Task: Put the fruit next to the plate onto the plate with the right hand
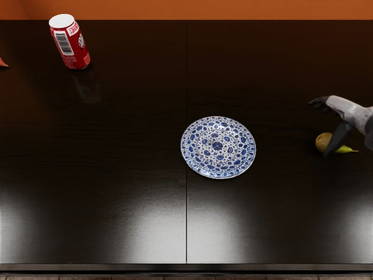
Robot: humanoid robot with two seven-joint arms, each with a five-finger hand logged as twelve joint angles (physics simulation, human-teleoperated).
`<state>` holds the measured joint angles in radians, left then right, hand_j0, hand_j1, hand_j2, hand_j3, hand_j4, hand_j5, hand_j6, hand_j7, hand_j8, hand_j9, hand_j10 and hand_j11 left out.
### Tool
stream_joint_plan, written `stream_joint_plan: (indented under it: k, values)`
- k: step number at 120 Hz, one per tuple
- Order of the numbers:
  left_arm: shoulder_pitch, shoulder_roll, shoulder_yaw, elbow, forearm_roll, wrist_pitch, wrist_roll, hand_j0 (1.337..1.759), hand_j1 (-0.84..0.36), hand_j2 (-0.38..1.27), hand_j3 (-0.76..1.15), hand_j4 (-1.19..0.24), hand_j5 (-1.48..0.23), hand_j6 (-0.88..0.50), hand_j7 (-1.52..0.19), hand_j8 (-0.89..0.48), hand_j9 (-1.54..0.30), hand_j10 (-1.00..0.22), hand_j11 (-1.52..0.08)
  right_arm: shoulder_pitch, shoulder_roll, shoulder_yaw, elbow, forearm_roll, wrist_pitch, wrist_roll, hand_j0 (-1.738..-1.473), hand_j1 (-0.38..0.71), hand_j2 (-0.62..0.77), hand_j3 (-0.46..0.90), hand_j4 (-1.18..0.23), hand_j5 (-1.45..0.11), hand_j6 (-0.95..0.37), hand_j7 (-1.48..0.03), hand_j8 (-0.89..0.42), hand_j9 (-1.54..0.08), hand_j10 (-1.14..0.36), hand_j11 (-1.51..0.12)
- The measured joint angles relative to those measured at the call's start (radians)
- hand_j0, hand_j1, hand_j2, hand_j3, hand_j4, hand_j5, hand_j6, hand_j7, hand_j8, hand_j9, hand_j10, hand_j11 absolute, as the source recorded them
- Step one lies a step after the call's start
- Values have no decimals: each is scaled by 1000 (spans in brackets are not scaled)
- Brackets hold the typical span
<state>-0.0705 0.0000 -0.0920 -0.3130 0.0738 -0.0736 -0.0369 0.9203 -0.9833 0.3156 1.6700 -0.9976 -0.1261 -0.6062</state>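
Observation:
A blue-and-white patterned plate [218, 146] lies flat near the middle of the dark table. To its right, near the picture's right edge, sits a small yellow-green fruit [323, 141] with a pointed tip. My right hand [335, 125] comes in from the right edge and hovers over the fruit. Its dark fingers [320, 104] are spread, one reaching down beside the fruit, and nothing is held. The plate carries nothing.
A red soda can [69, 41] with a white top stands tilted at the back left. A small orange object [2, 62] peeks in at the left edge. The table's [116, 175] front edge runs along the bottom.

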Motion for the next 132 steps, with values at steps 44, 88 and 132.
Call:
stream_joint_plan:
  k: [44,88,132]
  values:
    - [0,0,0,0,0,0,0,1658,344,1,0,-4,-5,-4,-5,-4,-5,-4,-5,-94,31,-28,-1,-118,-176,-5,-1658,-40,-47,0,-269,-341,-272,-339,-270,-340,-268,-340]
    - [0,0,0,0,0,0,0,1658,344,1,0,-4,-5,-4,-5,-4,-5,-4,-5,-144,87,-28,-34,-179,-280,-5,-1658,16,-56,0,-315,-402,-317,-401,-316,-401,-314,-401]
    - [0,0,0,0,0,0,0,1658,344,1,0,-4,-5,-4,-5,-4,-5,-4,-5,-175,100,-27,-68,-181,-366,-5,-1658,29,-58,0,-324,-415,-326,-414,-325,-415,-323,-414]
